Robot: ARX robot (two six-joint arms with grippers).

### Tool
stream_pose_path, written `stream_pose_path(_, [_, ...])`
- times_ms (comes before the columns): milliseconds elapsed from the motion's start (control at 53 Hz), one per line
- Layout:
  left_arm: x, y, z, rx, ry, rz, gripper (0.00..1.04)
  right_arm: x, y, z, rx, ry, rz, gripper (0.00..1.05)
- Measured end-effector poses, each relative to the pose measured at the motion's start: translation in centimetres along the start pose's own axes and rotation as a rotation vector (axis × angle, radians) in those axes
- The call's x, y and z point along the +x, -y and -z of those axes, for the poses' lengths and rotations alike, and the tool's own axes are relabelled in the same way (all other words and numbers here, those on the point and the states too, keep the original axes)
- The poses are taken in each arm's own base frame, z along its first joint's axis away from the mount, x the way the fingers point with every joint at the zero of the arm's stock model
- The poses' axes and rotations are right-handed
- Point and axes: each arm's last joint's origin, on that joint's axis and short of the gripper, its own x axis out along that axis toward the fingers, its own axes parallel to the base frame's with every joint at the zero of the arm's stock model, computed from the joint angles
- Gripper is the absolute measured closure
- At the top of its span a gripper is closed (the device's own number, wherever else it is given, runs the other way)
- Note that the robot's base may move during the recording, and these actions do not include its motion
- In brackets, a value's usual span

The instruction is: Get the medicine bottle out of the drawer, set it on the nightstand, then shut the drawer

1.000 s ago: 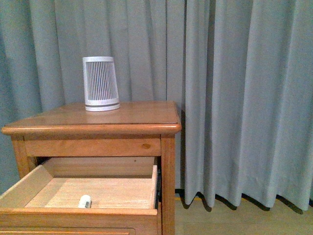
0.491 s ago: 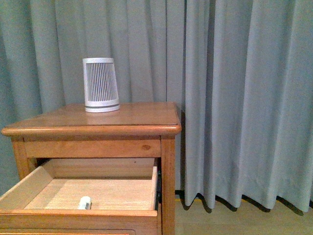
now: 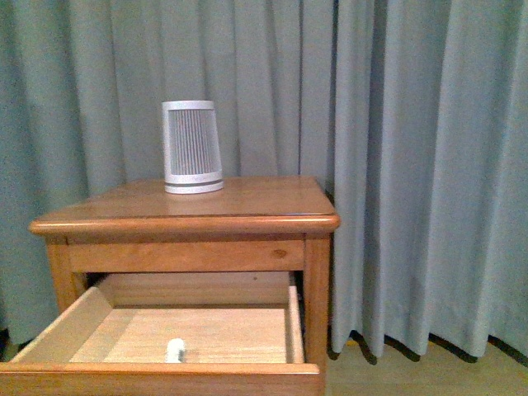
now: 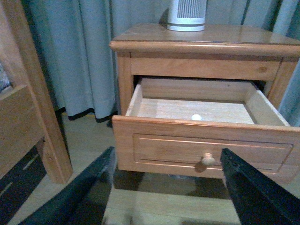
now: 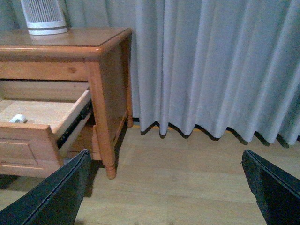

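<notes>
The drawer [image 3: 157, 373] of the nightstand [image 3: 186, 224] stands well open, and the medicine bottle [image 3: 174, 350] sits on its pale bottom near the front rim, touched by nothing. On top of the nightstand a striped device [image 3: 192, 147] stands toward the back, with a grey curtain [image 3: 412, 165] behind it. The left hand [image 4: 168, 159] hangs before the drawer's knob [image 4: 207, 160], spread wide and empty. The right hand [image 5: 165, 157] is likewise spread and empty, over the wooden floor [image 5: 178, 187] beside the nightstand
</notes>
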Motion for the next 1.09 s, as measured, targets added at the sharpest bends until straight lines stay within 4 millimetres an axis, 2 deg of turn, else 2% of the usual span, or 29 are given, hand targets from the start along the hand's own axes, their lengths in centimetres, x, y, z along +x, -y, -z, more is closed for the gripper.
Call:
stream_pose_path(57, [0.0, 0.0, 0.0, 0.0, 0.0, 0.0, 0.18, 0.0, 0.0, 0.0, 0.0, 0.0, 0.0, 0.07])
stream_pose_path(151, [0.0, 0.0, 0.0, 0.001, -0.001, -0.001, 0.05, 0.0, 0.0, 0.0, 0.0, 0.0, -0.001, 0.07])
stream_pose_path(566, [0.0, 0.0, 0.0, 0.0, 0.0, -0.003, 0.07, 0.0, 0.0, 0.0, 0.0, 0.0, -0.006, 0.07])
stream_pose_path(698, [0.0, 0.0, 0.0, 0.0, 0.0, -0.003, 0.07, 1.1, -0.1, -0.4, -0.014, -0.069, 0.207, 0.07])
stream_pose_path(830, [0.0, 0.0, 0.0, 0.0, 0.0, -0.004, 0.07, 5.0, -0.8, -3.7, -0.014, -0.054, 0.237, 0.07])
stream_pose_path(906, [0.0, 0.0, 0.0, 0.0, 0.0, -0.003, 0.07, 8.8, -1.7, -5.7, -0.017, -0.097, 0.196, 0.07])
stream_pose_path(981, [0.0, 0.0, 0.0, 0.0, 0.0, -0.003, 0.07, 11.8, -2.5, -6.2, -0.021, -0.18, 0.163, 0.07])
stream_pose_path(1019, [0.0, 0.0, 0.0, 0.0, -0.001, -0.003, 0.07, 13.8, -2.9, -6.1, -0.027, -0.25, 0.154, 0.07])
stream_pose_path(1094, [0.0, 0.0, 0.0, 0.0, 0.0, -0.003, 0.07, 16.4, -3.7, -5.7, -0.03, -0.339, 0.135, 0.07])
